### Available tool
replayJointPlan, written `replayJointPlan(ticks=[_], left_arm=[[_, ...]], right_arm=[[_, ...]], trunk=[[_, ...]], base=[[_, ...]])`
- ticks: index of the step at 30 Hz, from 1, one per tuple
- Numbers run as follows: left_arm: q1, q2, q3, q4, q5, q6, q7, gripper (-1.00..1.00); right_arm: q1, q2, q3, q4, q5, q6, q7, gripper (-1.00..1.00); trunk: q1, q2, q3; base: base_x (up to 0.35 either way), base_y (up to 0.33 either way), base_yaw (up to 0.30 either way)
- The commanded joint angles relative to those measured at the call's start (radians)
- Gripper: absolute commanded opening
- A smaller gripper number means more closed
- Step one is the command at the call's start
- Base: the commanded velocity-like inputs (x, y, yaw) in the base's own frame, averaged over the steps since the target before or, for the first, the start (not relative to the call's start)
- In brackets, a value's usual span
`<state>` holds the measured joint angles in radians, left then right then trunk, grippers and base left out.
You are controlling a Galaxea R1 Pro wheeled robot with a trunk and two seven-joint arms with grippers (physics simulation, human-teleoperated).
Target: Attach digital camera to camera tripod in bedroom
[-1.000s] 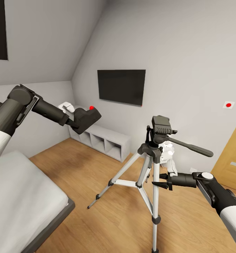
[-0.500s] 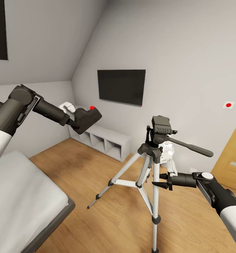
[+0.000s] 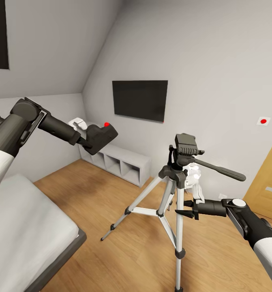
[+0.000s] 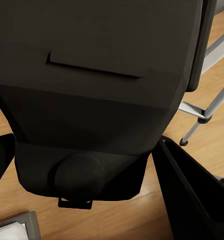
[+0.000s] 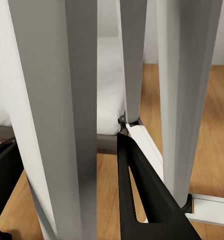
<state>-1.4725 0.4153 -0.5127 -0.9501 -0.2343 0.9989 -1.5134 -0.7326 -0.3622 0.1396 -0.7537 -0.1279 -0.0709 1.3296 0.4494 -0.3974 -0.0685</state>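
Note:
My left gripper (image 3: 86,141) is shut on the black digital camera (image 3: 99,137), holding it in the air with its red dot on top, left of and slightly above the tripod head. In the left wrist view the camera body (image 4: 101,85) sits between both fingers (image 4: 192,200). The camera tripod (image 3: 174,190) stands on the wooden floor with silver legs, a black pan head (image 3: 186,147) and a long handle (image 3: 223,171). My right gripper (image 3: 180,211) is closed around one upper leg; that leg (image 5: 56,110) sits between the fingers (image 5: 142,195).
A grey-framed bed (image 3: 26,231) with a white mattress fills the lower left. A grey cubby shelf (image 3: 119,161) runs along the far wall under a black TV (image 3: 140,99). A wooden door (image 3: 269,182) is at the right, and a white object (image 3: 194,178) stands behind the tripod.
The camera in my left gripper has crept a touch to the right. The right arm and the tripod have stayed still.

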Motion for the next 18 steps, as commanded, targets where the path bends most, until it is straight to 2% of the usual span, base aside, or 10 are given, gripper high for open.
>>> replayJointPlan(ticks=[1,6,11,18], left_arm=[[-0.002,0.000,-0.001,-0.001,-0.010,0.010,-0.010,-1.00],[-0.002,0.000,-0.001,-0.001,-0.010,0.010,-0.010,-1.00],[-0.002,-0.005,-0.001,-0.001,-0.010,0.010,-0.010,-1.00],[-0.002,-0.010,-0.001,-0.001,-0.010,0.010,-0.010,-1.00]], right_arm=[[-0.001,-0.001,0.005,0.001,-0.009,-0.008,-0.002,-1.00],[-0.001,-0.002,0.006,0.001,-0.009,-0.009,-0.002,-1.00],[-0.001,-0.001,0.055,0.001,-0.005,0.002,-0.003,-1.00],[-0.001,0.000,0.059,0.001,-0.004,0.006,-0.003,-1.00]], trunk=[[0.001,-0.003,-0.002],[0.001,-0.003,-0.002],[0.001,-0.003,-0.002],[0.001,-0.003,-0.002]], base=[[0.000,0.000,0.000],[0.000,0.000,0.000],[0.000,0.000,0.000],[0.000,0.000,0.000]])
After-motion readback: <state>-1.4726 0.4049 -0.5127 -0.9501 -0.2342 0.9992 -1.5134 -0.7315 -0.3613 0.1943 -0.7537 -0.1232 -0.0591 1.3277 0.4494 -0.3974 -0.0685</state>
